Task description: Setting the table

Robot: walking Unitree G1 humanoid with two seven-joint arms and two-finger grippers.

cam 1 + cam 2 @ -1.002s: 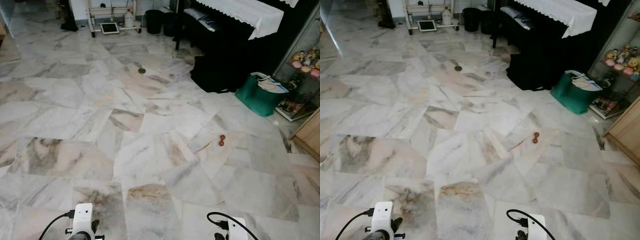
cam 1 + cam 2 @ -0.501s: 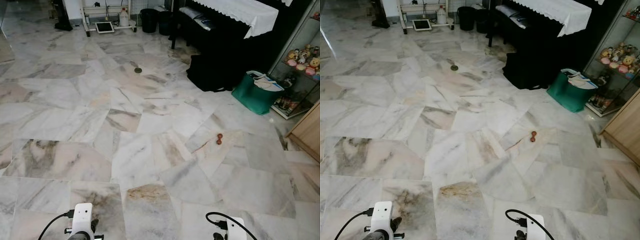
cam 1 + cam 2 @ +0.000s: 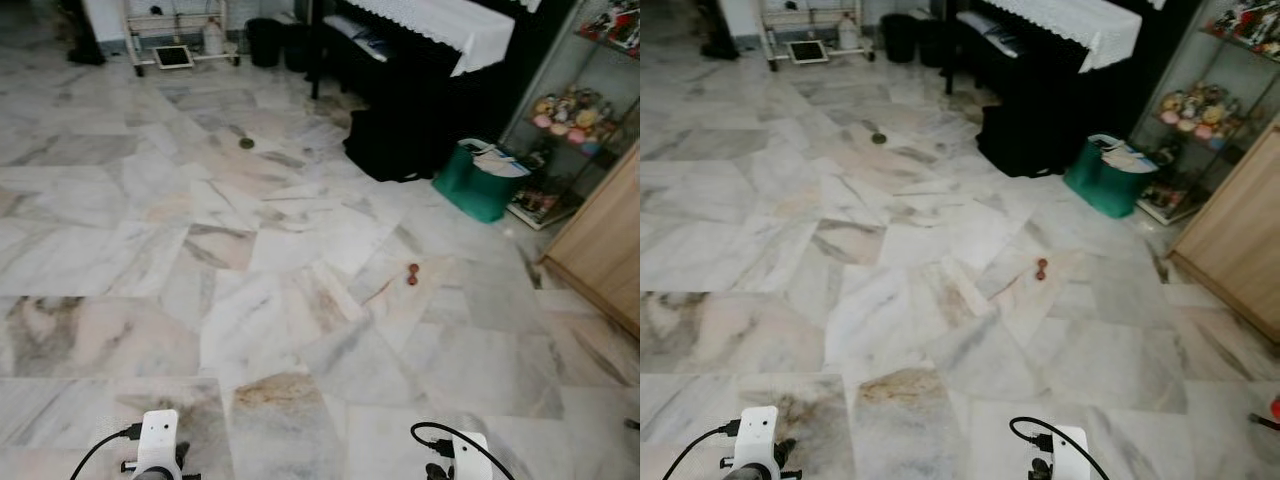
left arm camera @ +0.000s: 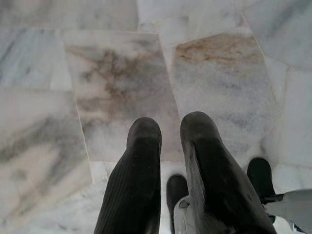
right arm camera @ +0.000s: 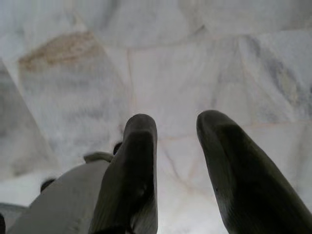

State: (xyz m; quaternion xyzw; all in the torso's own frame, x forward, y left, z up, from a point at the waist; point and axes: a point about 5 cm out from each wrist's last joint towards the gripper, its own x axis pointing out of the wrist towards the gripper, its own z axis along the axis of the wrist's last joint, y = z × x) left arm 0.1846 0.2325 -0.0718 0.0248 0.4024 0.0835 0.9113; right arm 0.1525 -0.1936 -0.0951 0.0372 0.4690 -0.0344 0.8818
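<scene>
From the left eye, a marble floor is seen with one small red object lying on it, perhaps a toy; the picture is too coarse to tell. One green bag stands near a dark piano draped with one white cloth. A wooden cabinet is seen at the right, a glass shelf of figurines behind the bag. Both arms hang low.

From the right eye, one floor drain and a white rack are seen far off. No dining surface or tableware can be made out, so the task's things are judged to be elsewhere.

In the left wrist view, the left tool is held over the floor, its two fingers a narrow gap apart and empty.

In the right wrist view, the right tool is held with its two fingers clearly apart, nothing between them.

Walking is judged the step in hand. The red object could be trodden on and a slip caused on the polished marble; the bag or cabinet could be clipped in a turn.
</scene>
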